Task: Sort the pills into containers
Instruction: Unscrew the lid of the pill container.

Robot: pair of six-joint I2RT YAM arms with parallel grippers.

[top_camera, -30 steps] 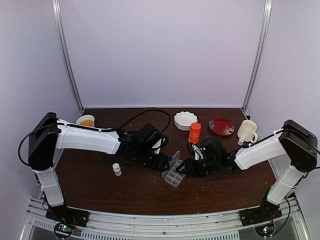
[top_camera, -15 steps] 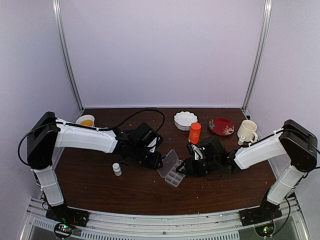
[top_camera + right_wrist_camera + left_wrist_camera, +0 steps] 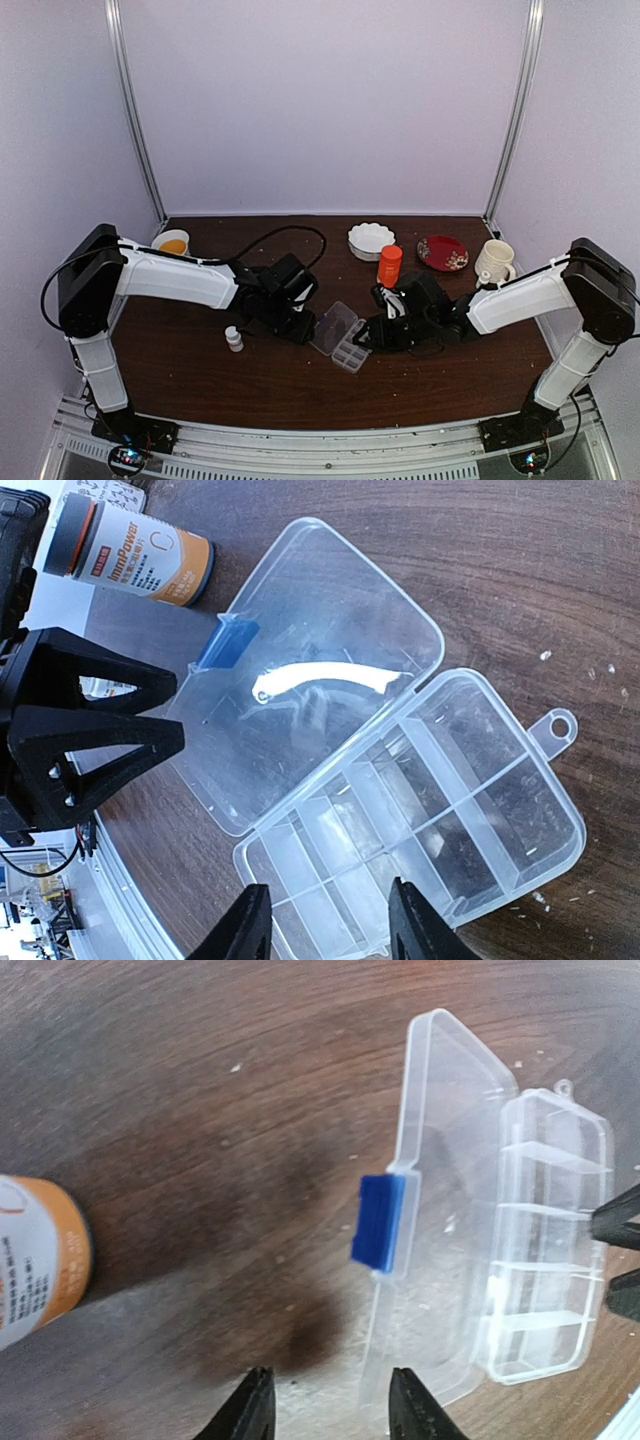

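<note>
1. Setting. The clear pill box (image 3: 500,705) lay open near the middle of the table, somewhat toward the near edge. Its lid (image 3: 330,610) was folded flat to the left, with the blue latch (image 3: 225,643) on the lid's outer edge. The cells (image 3: 500,820) showed no pill inside.
2. Pills. The only candidates for pills (image 3: 545,655) were pale specks on the bare wood just beside the box's tabbed end. They were too small to tell from crumbs, so a wrong pick was a fair risk.
3. Left claw (image 3: 330,1412). It was spread and held nothing, low over the table just beside a corner of the lid. A careless sweep toward the box would likely catch the latch, flipping the lid over the cells or shoving the light box.
4. Right claw (image 3: 330,930). It was spread and pinched nothing, with its tips at the box's long side opposite the lid. Pressing forward from there would probably slide or tilt the box, since nothing else pinned it.
5. Grasp. Each finger was far broader than a speck. Closing on one would likely squirt it away across the smooth wood.
6. Crowding. The two claws faced each other across the box, so reaching in together could make them collide.
7. Bystander. A labelled bottle (image 3: 130,555) stood upright just beyond the lid, near the left claw. A nudge could tip it over.
</note>
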